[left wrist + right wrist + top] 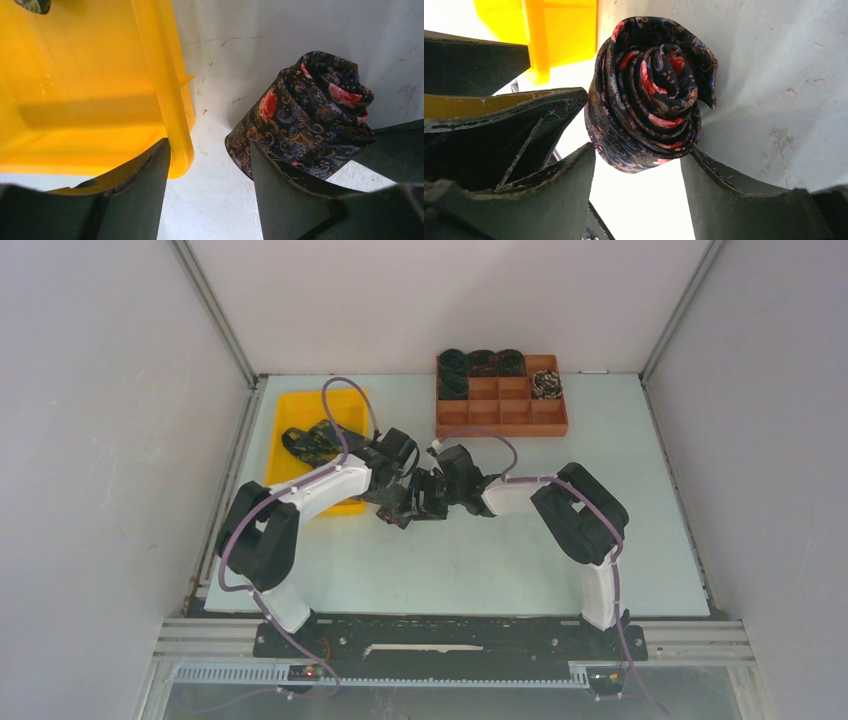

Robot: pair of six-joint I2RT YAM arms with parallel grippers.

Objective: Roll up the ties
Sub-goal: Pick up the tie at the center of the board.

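Right gripper [640,155] has its jaws apart with the rolled tie [649,95] sat between the tips, fabric touching both by the look; I can't tell from my feeds whether it's squeezing or just bracketing; left gripper [210,150] is spread wide with only bare table [215,210] in its gap, the roll lapping over the tip of one finger [290,200]; roll is just off the near right corner of the yellow bin [165,75], spiral end facing my right wrist view, outer lap bulging loose; a loose tie [312,440] lies inside the bin; finished coils [483,363] sit in the orange tray [502,432], beyond and right of the bin, well apart from it; my read: rolling is about done on this one, transfer to the tray next; risks: on a light pinch the core could telescope out or the outer lap spring open, since nothing pins the tail end; both grippers crowd the same spot by the bin, so a closing or swinging move could knock fingers together and tip the roll; left gripper's other finger is close by the bin corner, so a sideways pull could snag the rim and drag the bin.
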